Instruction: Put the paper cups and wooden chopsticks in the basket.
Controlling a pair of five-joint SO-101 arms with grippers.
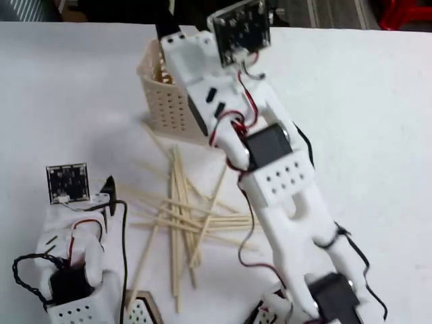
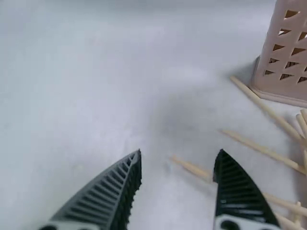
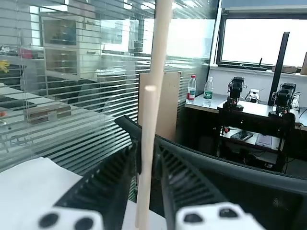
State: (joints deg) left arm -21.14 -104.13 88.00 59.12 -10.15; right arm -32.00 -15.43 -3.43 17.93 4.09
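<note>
A beige perforated plastic basket (image 1: 164,101) stands upright on the white desk (image 1: 364,101), toward 12 o'clock in the high view. A few thin stick ends show inside its rim.

At 6 o'clock from the basket, a loose pile of pale wooden chopsticks (image 1: 181,217) lies flat on the desk. The sticks are crossed and fanned over one another. The nearest sticks reach up close to the basket's base, and in the left wrist view one of them lies just beside the basket's foot.

The white right arm (image 1: 283,182) runs from 5 o'clock up across the desk to 12 o'clock, with its wrist end above the basket. The right hand (image 3: 145,158) is closed on two pale wooden chopsticks (image 3: 152,100). They stand upright, pinched side by side between the ribbed black fingers (image 3: 108,179), one reaching higher than the other. Behind them are window blinds (image 3: 72,96) and the dark back of a chair (image 3: 230,172).

The left arm (image 1: 71,270) sits at 8 o'clock. The left hand (image 2: 180,160) is spread open and grips nothing, low over the desk at 9 o'clock from the pile. Its two pointed fingers are well apart, and the end of one chopstick lies on the desk in the gap between the tips, touching neither.
</note>
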